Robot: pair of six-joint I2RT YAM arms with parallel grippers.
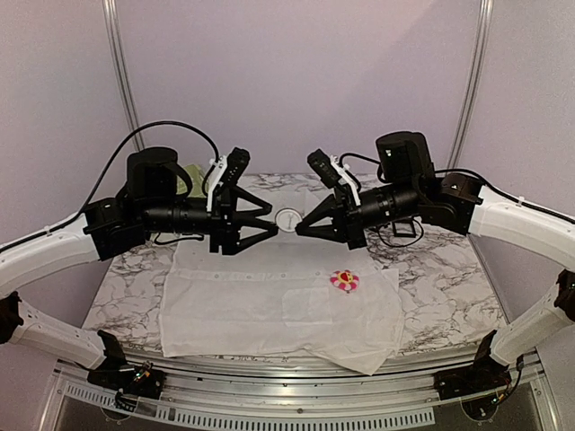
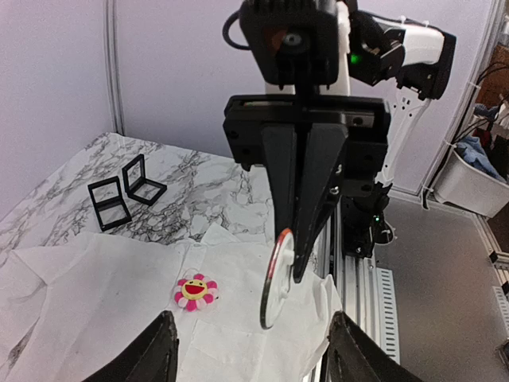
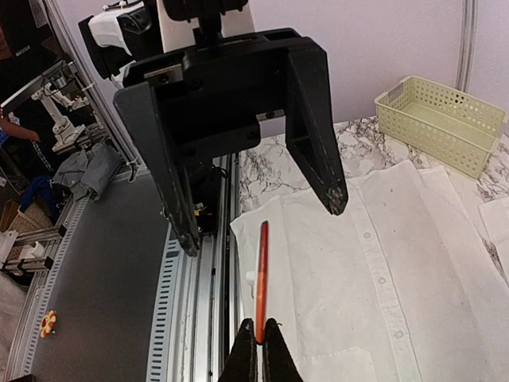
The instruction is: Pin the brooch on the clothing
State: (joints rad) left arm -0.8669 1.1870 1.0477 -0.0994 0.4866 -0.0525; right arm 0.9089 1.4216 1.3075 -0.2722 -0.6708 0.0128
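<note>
Marble tabletop (image 1: 431,287) carries the white shirt (image 1: 260,305), spread flat. Both arms are raised over it, facing each other.

- Left pincer (image 1: 272,220): fingers wide apart, empty.
- Right pincer (image 1: 299,230): clamped on the edge of a thin, red-rimmed round disc (image 1: 287,218), held in the air between them. Likely the brooch.
- Flower-shaped brooch (image 1: 344,281): lies on the shirt beside the chest pocket (image 1: 305,303). Fastened or not, cannot tell.

Step reads as a handover or regrip. Next, the left pincer must close squarely on the disc.

1 shirt (image 1: 234,305); 1 flower brooch (image 1: 344,281); 1 disc (image 2: 274,278), poss. a badge; 2 blk frames (image 2: 110,204) (image 2: 145,180); 1 basket (image 3: 441,119)
</note>
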